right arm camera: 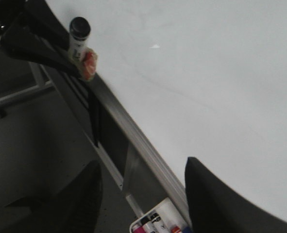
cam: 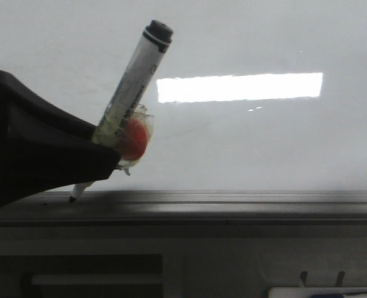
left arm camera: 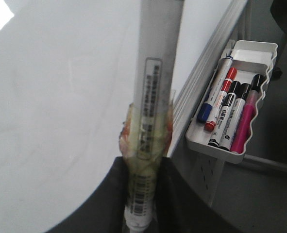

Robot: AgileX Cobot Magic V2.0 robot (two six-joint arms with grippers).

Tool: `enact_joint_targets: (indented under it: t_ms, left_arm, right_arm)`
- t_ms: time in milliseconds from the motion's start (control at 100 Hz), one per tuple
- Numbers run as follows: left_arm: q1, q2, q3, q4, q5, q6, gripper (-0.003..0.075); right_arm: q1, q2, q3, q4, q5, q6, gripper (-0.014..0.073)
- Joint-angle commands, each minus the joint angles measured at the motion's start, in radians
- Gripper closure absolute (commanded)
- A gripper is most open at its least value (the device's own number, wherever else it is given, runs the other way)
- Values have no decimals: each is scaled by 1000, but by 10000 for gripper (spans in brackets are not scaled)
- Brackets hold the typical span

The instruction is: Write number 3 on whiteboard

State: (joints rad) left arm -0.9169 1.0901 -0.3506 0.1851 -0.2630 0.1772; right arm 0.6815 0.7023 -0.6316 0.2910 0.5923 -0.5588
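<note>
Whiteboard (cam: 245, 37): glossy, apparently unmarked; grey rail (cam: 245, 202) along its edge. Left gripper (cam: 105, 146) pinching tilted marker (cam: 133, 81), tip at rail. Right gripper (right arm camera: 143, 194) spread, holding nothing. Tray (left arm camera: 252, 48) beside rail: blue, red, two black, pink markers.

One whiteboard (cam: 245, 143) is in view, bearing one bright rectangular light reflection (cam: 239, 87). One marker (cam: 130, 84) sits in one claw (cam: 77, 180). One white tray (left arm camera: 260, 53) holds five markers: one blue-capped (left arm camera: 205, 112), one red-capped (left arm camera: 221, 99), two black-capped (left arm camera: 232, 116), one pink (left arm camera: 245, 121).
</note>
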Motion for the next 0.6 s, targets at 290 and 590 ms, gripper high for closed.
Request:
enact_joint_targets:
  t_ms: [290,590]
  left_arm:
    - [-6,37,-51,150,-65,8,741]
    - [-6,37,-51,189,-67,8,741]
  right_arm:
    - [236,270,-103,12,-258,-17,226]
    - [244,396,-184,12,-269,-17,226]
